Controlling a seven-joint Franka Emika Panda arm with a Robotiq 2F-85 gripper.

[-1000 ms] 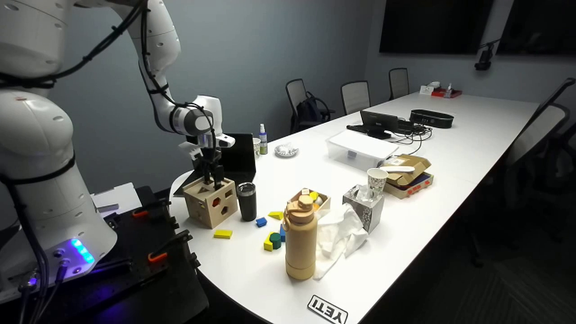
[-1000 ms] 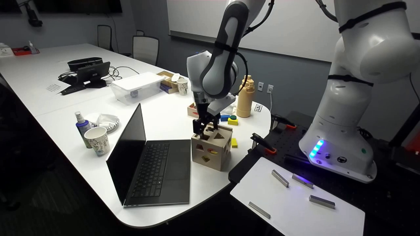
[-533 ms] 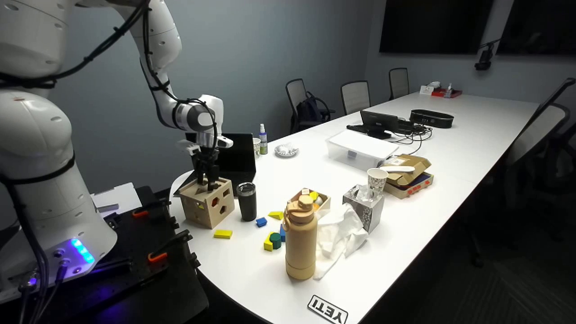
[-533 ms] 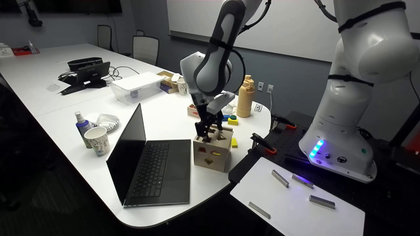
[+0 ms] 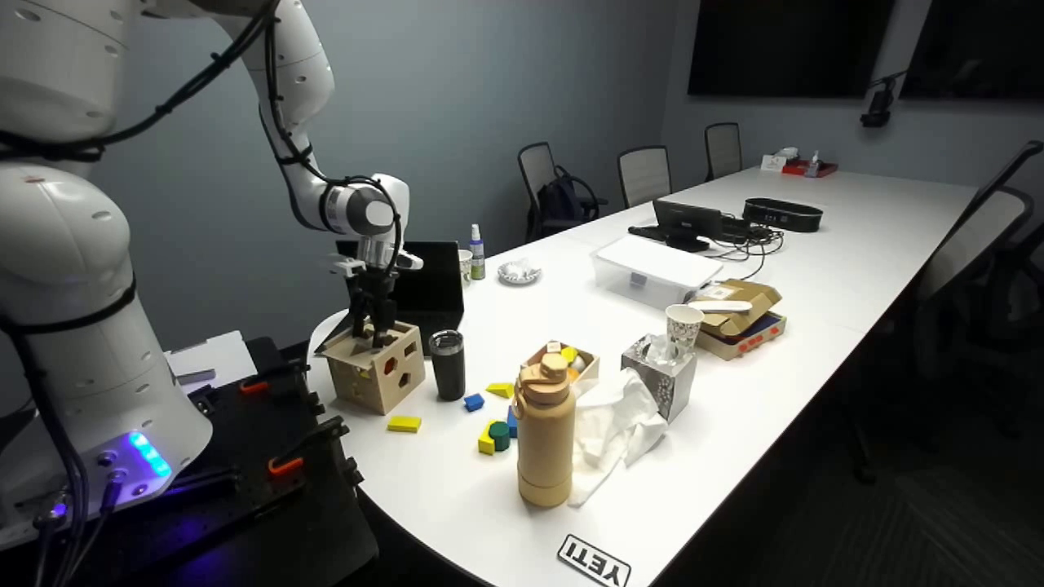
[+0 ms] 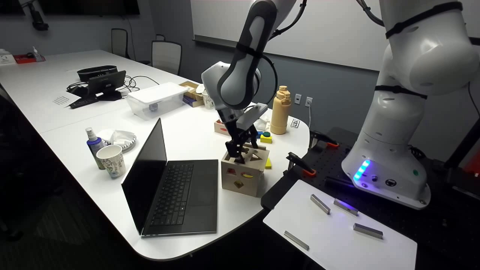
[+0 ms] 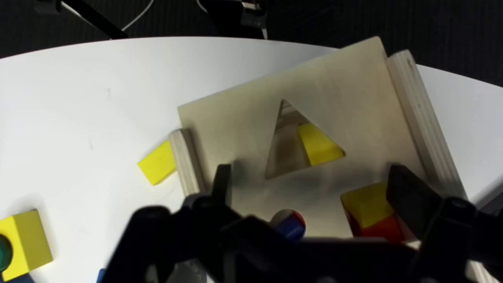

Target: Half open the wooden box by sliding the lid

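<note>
The light wooden box (image 5: pixel 355 388) stands on the table; its front also shows in an exterior view (image 6: pixel 240 182). The lid (image 7: pixel 353 94) lies between the box's side rails and juts out past one edge, on the side toward the robot base. The overhang shows in both exterior views. My gripper (image 7: pixel 310 173) is open over the lid, fingers spread, nothing between them; it also shows in an exterior view (image 6: pixel 246 152). One finger overlaps a square hole; I cannot tell whether its tip is inside. Coloured blocks show through the holes.
A black tumbler (image 5: pixel 448 364) stands close beside the box. An open laptop (image 6: pixel 187 195) is behind the box. Loose blocks, such as a yellow one (image 5: pixel 404 424), lie in front. A tan bottle (image 5: pixel 546 432) stands further along. The table's curved edge (image 7: pixel 196 38) is near.
The whole box first shifted slightly toward the robot base. Since then the lid has slid the same way and now overhangs the box edge. The gripper moved along with it, fingers still spread.
</note>
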